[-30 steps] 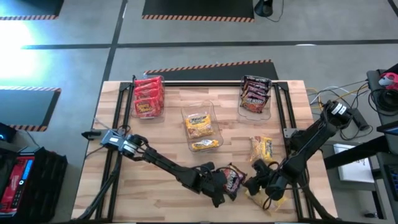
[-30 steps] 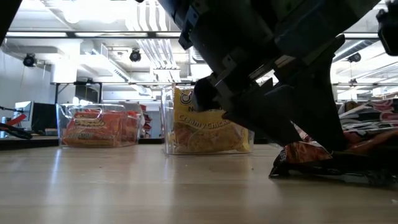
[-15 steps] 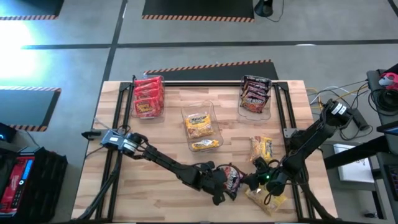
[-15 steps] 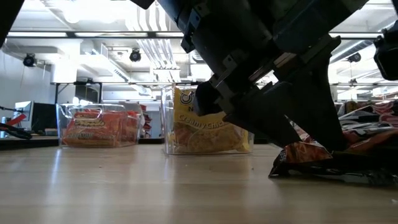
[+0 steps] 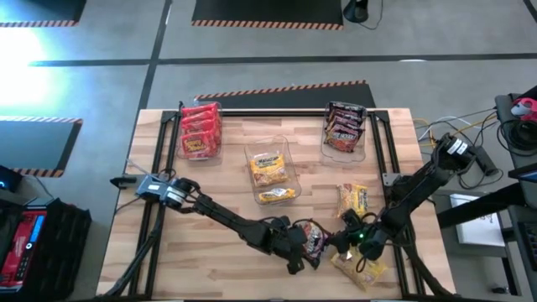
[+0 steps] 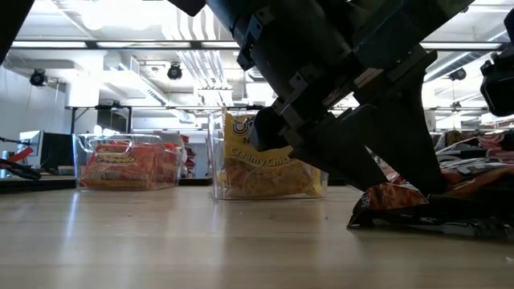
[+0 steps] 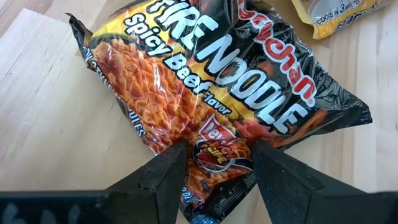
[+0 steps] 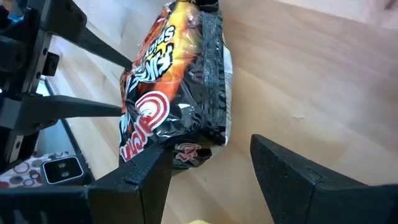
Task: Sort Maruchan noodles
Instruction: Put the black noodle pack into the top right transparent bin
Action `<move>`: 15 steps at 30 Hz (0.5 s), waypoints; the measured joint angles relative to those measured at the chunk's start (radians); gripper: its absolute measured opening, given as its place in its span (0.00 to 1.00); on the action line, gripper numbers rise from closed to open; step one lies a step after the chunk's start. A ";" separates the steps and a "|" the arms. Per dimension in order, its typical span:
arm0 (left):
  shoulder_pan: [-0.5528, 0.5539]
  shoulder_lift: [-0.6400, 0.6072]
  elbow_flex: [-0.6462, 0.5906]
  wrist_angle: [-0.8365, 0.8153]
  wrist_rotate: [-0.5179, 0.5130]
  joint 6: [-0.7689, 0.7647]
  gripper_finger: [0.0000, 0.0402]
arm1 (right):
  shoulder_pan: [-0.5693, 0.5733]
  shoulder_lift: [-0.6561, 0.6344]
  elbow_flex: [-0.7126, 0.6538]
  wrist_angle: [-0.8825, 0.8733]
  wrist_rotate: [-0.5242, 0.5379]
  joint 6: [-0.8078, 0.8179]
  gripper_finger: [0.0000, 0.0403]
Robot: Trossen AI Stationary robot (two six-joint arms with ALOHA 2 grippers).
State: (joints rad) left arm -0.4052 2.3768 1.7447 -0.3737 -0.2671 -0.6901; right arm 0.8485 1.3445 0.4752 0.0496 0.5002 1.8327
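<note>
A dark Maruchan noodles packet [image 5: 315, 238] printed "Fire Noodle Spicy Beef" [image 7: 211, 74] lies near the table's front edge, right of centre. My left gripper [image 5: 299, 249] reaches in from the left and is part open at its end. My right gripper [image 5: 345, 243] stands open at the packet's other end [image 8: 198, 144], one finger on either side, and I cannot tell whether it touches. Two yellow packets lie loose, one [image 5: 352, 200] behind the right gripper and one [image 5: 362, 270] in front of it. My left gripper has the dark packet's near end [image 7: 214, 158] between its two parted fingers [image 7: 171, 168], which slant down from the table's left. The packet narrows where it passes between them. Its far part [image 6: 401, 207] rests on the table.
Three clear bins stand at the back: one with red packets [image 5: 200, 130] at far left, one with yellow packets [image 5: 273, 172] in the middle, one with dark packets [image 5: 344, 127] at far right. A black frame [image 5: 379, 138] borders the table's sides.
My right gripper has come down toward the table and the dark packet's end, staying open. My left gripper and the packet have kept their place.
</note>
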 joint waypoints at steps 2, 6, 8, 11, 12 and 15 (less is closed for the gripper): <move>0.001 0.000 0.000 0.001 0.001 0.000 0.42 | -0.009 0.000 -0.007 0.018 0.000 -0.019 0.50; 0.002 0.000 -0.004 0.010 0.000 0.000 0.42 | -0.040 0.000 -0.012 0.070 0.009 -0.091 0.50; 0.003 0.000 -0.008 0.019 0.000 -0.001 0.42 | -0.058 0.000 -0.018 0.098 0.012 -0.134 0.50; 0.003 -0.001 -0.015 0.025 -0.003 -0.008 0.42 | -0.082 0.000 -0.026 0.128 0.013 -0.179 0.51; 0.003 -0.001 -0.017 0.025 -0.003 -0.010 0.42 | -0.087 0.000 -0.028 0.134 0.012 -0.187 0.51; 0.003 -0.002 -0.023 0.029 -0.004 -0.010 0.42 | -0.099 0.000 -0.032 0.144 0.014 -0.196 0.51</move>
State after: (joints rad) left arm -0.4026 2.3749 1.7220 -0.3443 -0.2714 -0.7000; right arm 0.7494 1.3449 0.4430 0.1931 0.5143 1.6365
